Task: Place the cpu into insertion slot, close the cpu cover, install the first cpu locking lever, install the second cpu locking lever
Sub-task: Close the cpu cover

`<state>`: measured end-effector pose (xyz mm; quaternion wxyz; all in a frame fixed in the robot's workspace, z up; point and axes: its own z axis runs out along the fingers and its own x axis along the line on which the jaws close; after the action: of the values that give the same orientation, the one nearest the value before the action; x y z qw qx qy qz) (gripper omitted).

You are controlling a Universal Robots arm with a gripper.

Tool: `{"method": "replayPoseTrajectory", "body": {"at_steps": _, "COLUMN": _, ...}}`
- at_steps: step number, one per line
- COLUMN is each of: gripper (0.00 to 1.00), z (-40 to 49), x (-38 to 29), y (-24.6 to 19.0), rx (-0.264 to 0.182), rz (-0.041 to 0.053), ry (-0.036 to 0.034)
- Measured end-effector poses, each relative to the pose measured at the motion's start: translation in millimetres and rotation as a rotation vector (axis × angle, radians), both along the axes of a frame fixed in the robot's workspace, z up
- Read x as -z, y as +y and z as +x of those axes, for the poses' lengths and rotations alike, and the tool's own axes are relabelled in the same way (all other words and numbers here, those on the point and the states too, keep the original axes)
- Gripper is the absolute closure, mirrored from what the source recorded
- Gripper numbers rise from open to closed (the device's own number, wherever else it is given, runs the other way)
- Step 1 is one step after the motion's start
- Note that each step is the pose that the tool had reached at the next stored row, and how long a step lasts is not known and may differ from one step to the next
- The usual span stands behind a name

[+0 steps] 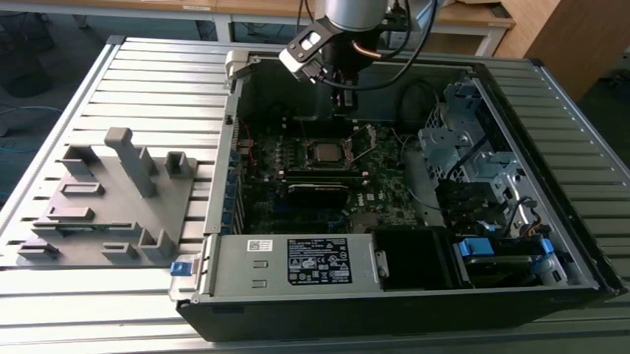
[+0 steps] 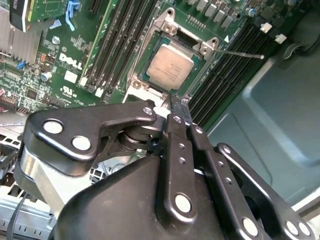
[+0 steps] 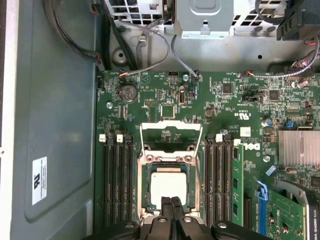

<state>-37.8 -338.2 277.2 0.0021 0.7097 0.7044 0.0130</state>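
Entry: PC case w/ side panel off, chip-fitting job, cover stage. First wrist view: chip (image 3: 170, 186) lies flat in the socket (image 3: 146, 190), square w/ the rim, no corner riding up as far as can be told. The cover (image 3: 171, 126) stands swung up at the socket edge away from the gripper (image 3: 172, 202), not down over the chip. Gripper fingers are pressed together w/ nothing btwn them, hanging over the nearer socket edge. Memory slots (image 3: 117, 180) flank the socket on both sides. Second wrist view: chip (image 2: 170, 66) has its grey top bare. The gripper (image 2: 176, 103) tip lines up w/ the socket rim, raised off the board. A thin wire lever (image 2: 240, 53) sticks out sideways from a socket corner, unlatched. Exterior view: gripper (image 1: 341, 100) is up inside the case (image 1: 414, 313), apart from the board, w/ the chip (image 1: 324, 152) below it. The cover (image 1: 364, 141) tilts up on the exterior view's right of the chip. Judgement: seating looks done; step in hand = closing the cover. To do it well:
- push w/ the pressed-together tips on the cover's free edge, not thru its window
- follow the arc abt the hinge, no straight shove
- keep tips off the chip top
- keep the lever clear so the cover can lie flat
- use light force only
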Motion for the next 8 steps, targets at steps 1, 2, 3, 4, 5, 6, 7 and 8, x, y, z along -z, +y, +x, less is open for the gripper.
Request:
{"method": "replayPoseTrajectory", "body": {"at_steps": 1, "gripper": 0.90, "z": 1.0, "x": 0.0, "y": 0.0, "rx": 0.000, "rz": 0.0001, "ry": -0.0001}}
{"method": "replayPoseTrajectory", "body": {"at_steps": 2, "gripper": 0.90, "z": 2.1, "x": 0.1, "y": 0.0, "rx": 0.000, "rz": 0.0001, "ry": 0.0000}}
{"method": "replayPoseTrajectory", "body": {"at_steps": 3, "gripper": 0.90, "z": 3.1, "x": 0.1, "y": 0.0, "rx": 0.000, "rz": 0.0000, "ry": 0.0000}}
{"method": "replayPoseTrajectory", "body": {"at_steps": 4, "gripper": 0.90, "z": 4.1, "x": 0.1, "y": 0.1, "rx": 0.000, "rz": 0.0001, "ry": -0.0001}}
{"method": "replayPoseTrajectory", "body": {"at_steps": 5, "gripper": 0.90, "z": 5.2, "x": 0.1, "y": 0.1, "rx": 0.000, "rz": 0.0001, "ry": 0.0000}}
{"method": "replayPoseTrajectory", "body": {"at_steps": 6, "gripper": 0.90, "z": 6.2, "x": 0.1, "y": 0.1, "rx": 0.000, "rz": 0.0001, "ry": 0.0000}}
{"method": "replayPoseTrajectory", "body": {"at_steps": 7, "gripper": 0.90, "z": 7.1, "x": 0.1, "y": 0.1, "rx": 0.000, "rz": 0.0000, "ry": 0.0000}}
{"method": "replayPoseTrajectory", "body": {"at_steps": 8, "gripper": 0.90, "z": 7.9, "x": 0.2, "y": 0.1, "rx": 0.000, "rz": 0.0000, "ry": 0.0000}}
